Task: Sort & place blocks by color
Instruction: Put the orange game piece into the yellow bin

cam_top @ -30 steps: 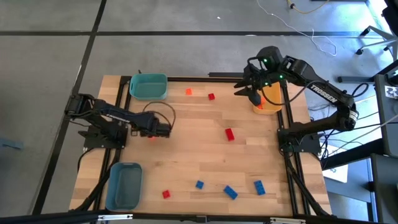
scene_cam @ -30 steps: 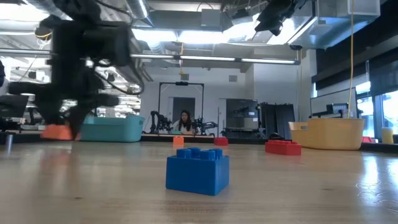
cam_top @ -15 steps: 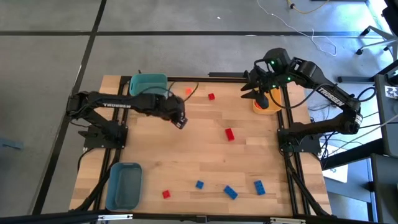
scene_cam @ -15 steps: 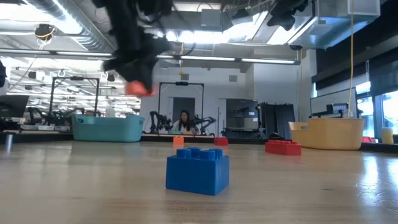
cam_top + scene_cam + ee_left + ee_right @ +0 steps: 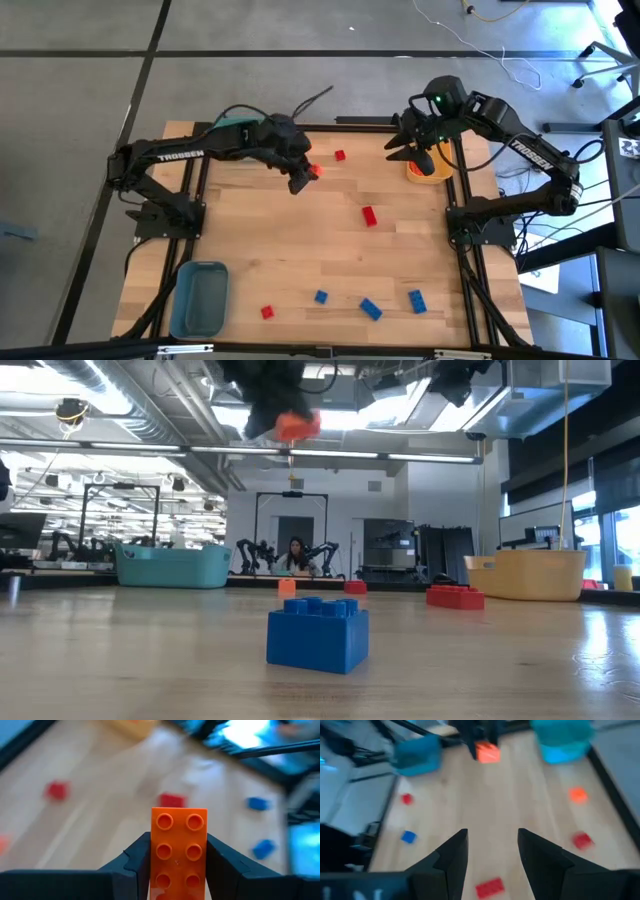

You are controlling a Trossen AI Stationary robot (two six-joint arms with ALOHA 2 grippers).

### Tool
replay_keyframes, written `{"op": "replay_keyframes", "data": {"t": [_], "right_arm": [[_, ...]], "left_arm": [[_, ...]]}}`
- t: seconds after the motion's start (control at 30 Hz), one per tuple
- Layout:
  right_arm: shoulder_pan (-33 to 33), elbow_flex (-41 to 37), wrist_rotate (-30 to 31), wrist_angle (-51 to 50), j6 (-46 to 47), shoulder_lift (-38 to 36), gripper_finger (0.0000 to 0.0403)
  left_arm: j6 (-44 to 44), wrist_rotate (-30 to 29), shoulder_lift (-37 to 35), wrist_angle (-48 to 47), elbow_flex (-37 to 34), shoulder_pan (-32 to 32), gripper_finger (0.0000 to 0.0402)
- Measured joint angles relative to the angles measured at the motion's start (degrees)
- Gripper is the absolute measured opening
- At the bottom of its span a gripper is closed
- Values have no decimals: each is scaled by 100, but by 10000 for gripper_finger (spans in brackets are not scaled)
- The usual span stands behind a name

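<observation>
Pale wooden planks make up the tabletop (image 5: 300,250), framed by black rails on a grey floor. Above its far middle hangs the left gripper (image 5: 303,178), its fingers (image 5: 135,862) pinching a small orange plastic studded block (image 5: 179,851) by its long sides, well clear of the wood; the low view shows that block high in the air. Just beside the gripper on the far part lie a small red block (image 5: 340,155) and, nearer the centre, a longer red brick (image 5: 369,215). A teal plastic bin (image 5: 172,566) stands at the far left corner, largely hidden under the arm in the high view. The right gripper (image 5: 408,148) hovers over a yellow-orange round bin (image 5: 432,170) at the far right edge, its fingers (image 5: 452,855) spread with nothing between them. Along the near edge sit a small red cube (image 5: 266,312) and three blue studded blocks (image 5: 370,308), with a grey-blue rectangular bin (image 5: 200,297) at the near left corner.
</observation>
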Motion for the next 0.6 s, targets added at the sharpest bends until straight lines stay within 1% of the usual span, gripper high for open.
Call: {"op": "replay_keyframes", "data": {"t": [0.03, 0.1, 0.13, 0.2, 0.27, 0.33, 0.43, 0.53, 0.6], "right_arm": [[0, -28, -144, 134, -19, 2, 173], [35, -67, -151, 414, 27, 19, 173], [87, -107, -108, 529, -8, 25, 173], [233, -241, 44, 676, -541, 34, 173], [451, -439, 275, 939, -1283, 37, 173], [682, -637, 544, 1370, -1811, 50, 173], [1014, -969, 869, 2360, -2226, 71, 173], [1326, -1266, 1444, 3227, -2546, 93, 173], [1481, -1418, 1819, 3547, -2682, 133, 173]], "left_arm": [[14, 299, 0, 184, 0, 56, 132], [-7, 772, 0, 511, 0, 147, 132], [-7, 864, 0, 600, 0, 180, 132], [-7, 953, 0, 659, 0, 227, 132], [-10, 1172, 0, 725, 0, 272, 132], [-14, 1381, 0, 820, 0, 296, 132], [-117, 1524, 0, 942, 0, 294, 132], [-196, 1596, 0, 994, 0, 290, 132], [-209, 1539, 0, 999, 0, 268, 132]]}}
